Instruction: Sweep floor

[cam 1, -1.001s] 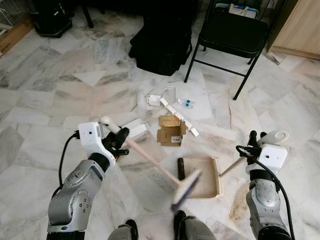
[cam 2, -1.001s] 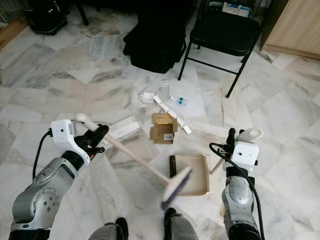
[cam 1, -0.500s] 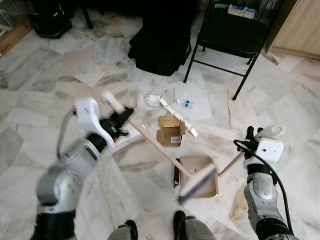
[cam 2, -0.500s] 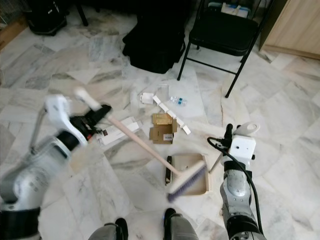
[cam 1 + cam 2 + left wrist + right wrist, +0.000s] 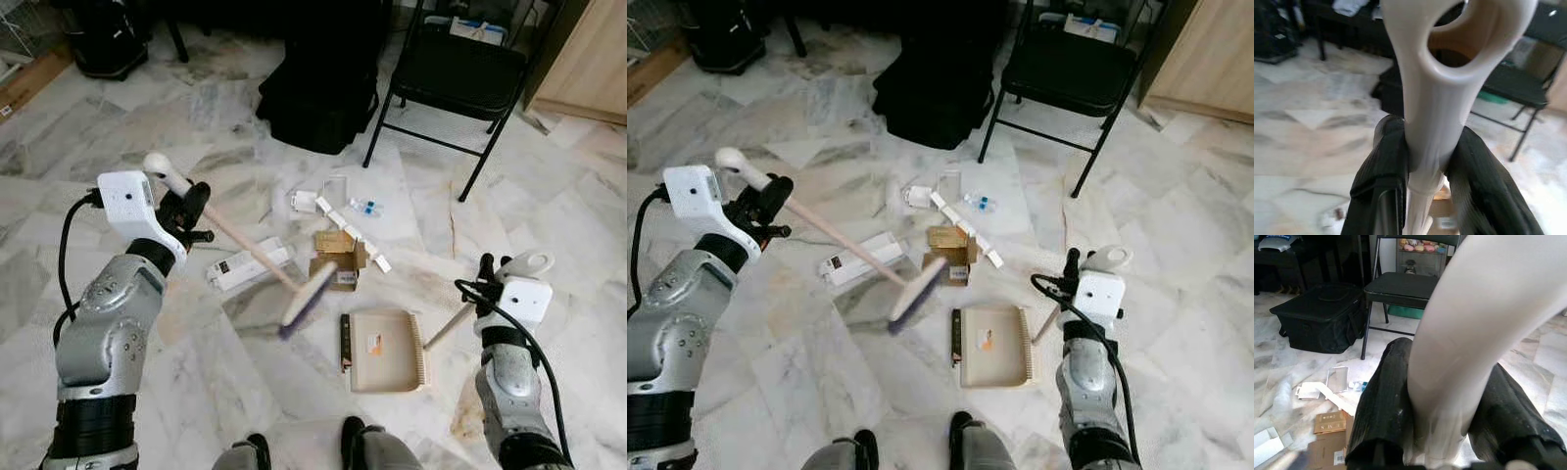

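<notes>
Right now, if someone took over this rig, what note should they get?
Left gripper: jaws shut on the broom handle, brush head lifted beside the cardboard box.
Right gripper: jaws shut on the dustpan handle; dustpan lies flat on the floor, with a small orange scrap inside.
Done: little collected.
Left: cardboard box, white box, white strips and small bottle lie beyond the pan; sweep them in.
</notes>
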Controlling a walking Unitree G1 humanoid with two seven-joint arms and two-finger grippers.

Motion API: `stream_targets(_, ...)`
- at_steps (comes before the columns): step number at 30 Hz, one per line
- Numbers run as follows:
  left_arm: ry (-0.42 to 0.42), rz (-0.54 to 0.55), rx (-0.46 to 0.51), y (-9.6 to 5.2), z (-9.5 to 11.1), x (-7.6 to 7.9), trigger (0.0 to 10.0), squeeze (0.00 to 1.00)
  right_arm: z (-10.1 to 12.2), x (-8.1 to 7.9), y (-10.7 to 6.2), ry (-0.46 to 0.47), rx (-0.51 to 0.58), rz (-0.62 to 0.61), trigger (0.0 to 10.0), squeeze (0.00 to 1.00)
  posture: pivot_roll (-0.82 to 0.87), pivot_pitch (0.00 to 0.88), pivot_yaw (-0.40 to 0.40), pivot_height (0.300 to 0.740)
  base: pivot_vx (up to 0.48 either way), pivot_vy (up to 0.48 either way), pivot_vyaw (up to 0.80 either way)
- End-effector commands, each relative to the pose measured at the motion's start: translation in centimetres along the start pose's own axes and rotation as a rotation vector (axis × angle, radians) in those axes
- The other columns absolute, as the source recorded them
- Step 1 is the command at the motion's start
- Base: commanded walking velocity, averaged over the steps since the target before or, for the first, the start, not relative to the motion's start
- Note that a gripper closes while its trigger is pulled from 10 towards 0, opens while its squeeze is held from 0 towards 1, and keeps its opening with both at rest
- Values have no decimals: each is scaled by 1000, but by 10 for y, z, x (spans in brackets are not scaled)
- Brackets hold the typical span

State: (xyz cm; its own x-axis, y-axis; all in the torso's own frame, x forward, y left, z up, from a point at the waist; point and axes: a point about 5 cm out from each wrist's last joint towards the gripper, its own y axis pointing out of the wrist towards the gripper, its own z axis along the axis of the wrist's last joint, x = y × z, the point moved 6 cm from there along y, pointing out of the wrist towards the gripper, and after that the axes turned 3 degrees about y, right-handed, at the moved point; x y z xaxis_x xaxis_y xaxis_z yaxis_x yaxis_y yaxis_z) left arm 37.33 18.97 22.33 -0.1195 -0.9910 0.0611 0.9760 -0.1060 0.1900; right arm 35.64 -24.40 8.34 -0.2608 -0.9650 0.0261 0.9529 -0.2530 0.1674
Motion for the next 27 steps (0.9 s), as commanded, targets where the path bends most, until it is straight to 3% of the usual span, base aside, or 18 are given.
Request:
stream_targets(1,61,10,61,1,14,-2,10000,0,-13,5,-9,-11,-46,0,10000,0,24,241,28,740,0,0,0)
stream_targets(7,159,81,64,0,4,-11,10000,0,-13,5,-11,-14,-44,1,10000,0,21,258,23,740,0,0,0)
stream_targets(11,281,152,48,-5,-9,-23,10000,0,-13,5,-14,-13,-42,2,10000,0,12,276,19,740,0,0,0)
stream_targets(15,341,151,31,-7,-25,-22,10000,0,-14,5,-15,-15,-43,6,10000,0,9,287,16,740,0,0,0)
stream_targets(20,244,56,-89,-6,-65,-4,10000,0,-15,9,-20,-22,-44,9,10000,0,-11,320,10,740,0,0,0)
stream_targets(24,203,42,-143,-9,-82,-2,10000,0,-16,11,-23,-27,-48,7,10000,0,-12,331,8,740,0,0,0)
stream_targets(26,95,16,-226,-15,-105,6,10000,0,-18,11,-25,-29,-55,9,10000,0,-13,338,5,740,0,0,0)
stream_targets(27,95,16,-226,-15,-105,6,10000,0,-18,11,-25,-29,-55,9,10000,0,-13,338,5,740,0,0,0)
